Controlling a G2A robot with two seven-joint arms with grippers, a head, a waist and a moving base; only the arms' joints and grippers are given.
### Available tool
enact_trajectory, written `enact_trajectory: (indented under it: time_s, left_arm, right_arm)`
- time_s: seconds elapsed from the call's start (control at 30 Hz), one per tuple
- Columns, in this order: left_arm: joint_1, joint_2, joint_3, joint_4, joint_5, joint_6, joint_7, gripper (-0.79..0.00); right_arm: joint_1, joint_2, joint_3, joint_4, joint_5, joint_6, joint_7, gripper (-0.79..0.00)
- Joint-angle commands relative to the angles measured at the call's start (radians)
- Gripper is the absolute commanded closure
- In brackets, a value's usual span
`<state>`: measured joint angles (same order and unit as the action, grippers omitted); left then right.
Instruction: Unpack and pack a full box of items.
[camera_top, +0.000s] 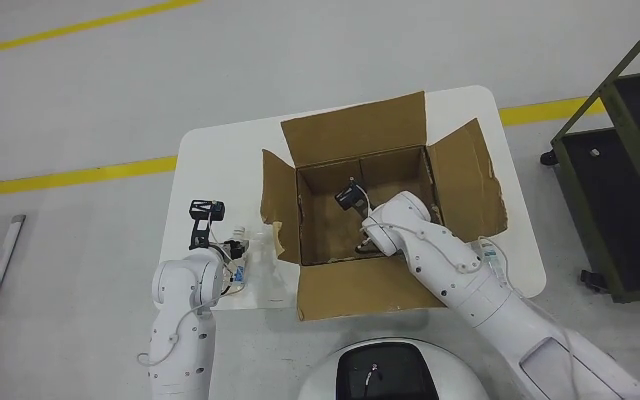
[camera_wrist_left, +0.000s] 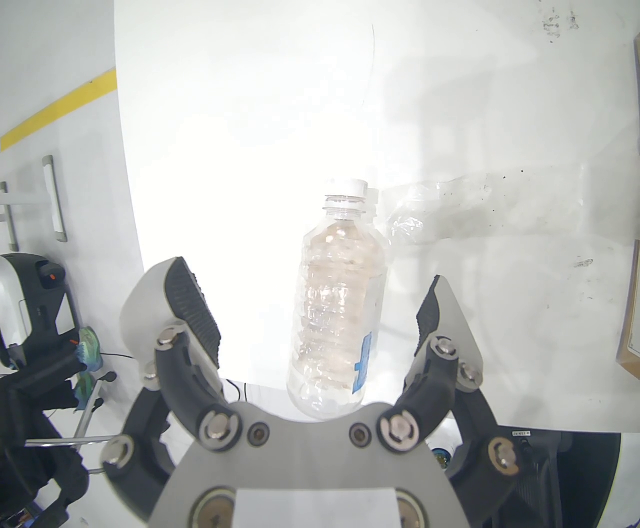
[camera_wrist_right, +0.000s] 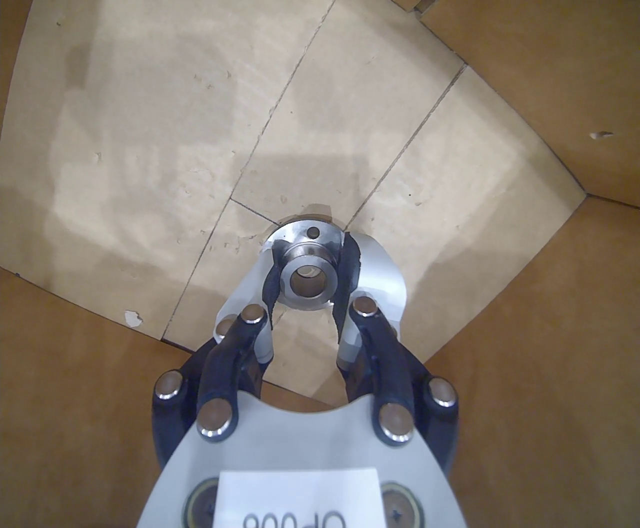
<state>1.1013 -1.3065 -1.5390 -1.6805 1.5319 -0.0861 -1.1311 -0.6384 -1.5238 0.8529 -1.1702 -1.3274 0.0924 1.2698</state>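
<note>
In the box (camera_top: 350, 135), right gripper (camera_wrist_right: 308, 280) clamps a metal bushing (camera_wrist_right: 306, 239), probably; left gripper (camera_wrist_left: 307, 277) spread over bottle (camera_wrist_left: 342, 320)

The open brown cardboard box (camera_top: 355, 125) sits on the white worktop (camera_top: 220, 160). At its 9 o'clock, a clear plastic bottle (camera_wrist_left: 340, 300) lies between the left claw's (camera_wrist_left: 310, 287) spread fingers, with crumpled clear plastic film (camera_wrist_left: 450, 215) just beside it. Inside the box, toward 6 o'clock, the right claw (camera_wrist_right: 311, 252) grips a grey metal flanged ring (camera_wrist_right: 306, 280).

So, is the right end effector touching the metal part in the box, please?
Touching. The right wrist view shows the right end effector closed on the metal part, its pads pressed against both sides.
</note>
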Motion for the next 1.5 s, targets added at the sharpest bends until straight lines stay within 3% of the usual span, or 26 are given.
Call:
enact_trajectory:
  time_s: [0.0, 0.23, 0.4, 0.6, 0.73, 0.87, 1.07, 1.47]
  left_arm:
    - [0.000, 0.000, 0.000, 0.000, 0.000, 0.000, 0.000, -0.785]
    - [0.000, 0.000, 0.000, 0.000, 0.000, 0.000, 0.000, -0.785]
    - [0.000, 0.000, 0.000, 0.000, 0.000, 0.000, 0.000, -0.785]
    - [0.000, 0.000, 0.000, 0.000, 0.000, 0.000, 0.000, -0.785]
    - [0.000, 0.000, 0.000, 0.000, 0.000, 0.000, 0.000, -0.785]
    - [0.000, 0.000, 0.000, 0.000, 0.000, 0.000, 0.000, -0.785]
    - [0.000, 0.000, 0.000, 0.000, 0.000, 0.000, 0.000, -0.785]
    - [0.000, 0.000, 0.000, 0.000, 0.000, 0.000, 0.000, -0.785]
  right_arm:
    - [-0.001, -0.001, 0.001, 0.002, -0.004, 0.000, -0.001, -0.015]
    - [-0.011, -0.002, 0.033, -0.040, -0.006, 0.020, -0.034, 0.000]
    - [-0.065, 0.015, 0.138, -0.212, 0.042, 0.040, -0.095, 0.000]
    - [-0.249, 0.048, 0.371, -0.524, 0.241, -0.012, -0.273, 0.000]
    - [-0.372, 0.057, 0.510, -0.639, 0.507, -0.085, -0.395, 0.000]
    - [-0.449, 0.061, 0.600, -0.649, 0.741, -0.172, -0.494, 0.000]
    - [-0.493, 0.067, 0.650, -0.596, 0.935, -0.247, -0.556, 0.000]
    - [-0.494, 0.068, 0.650, -0.575, 0.965, -0.252, -0.564, 0.000]
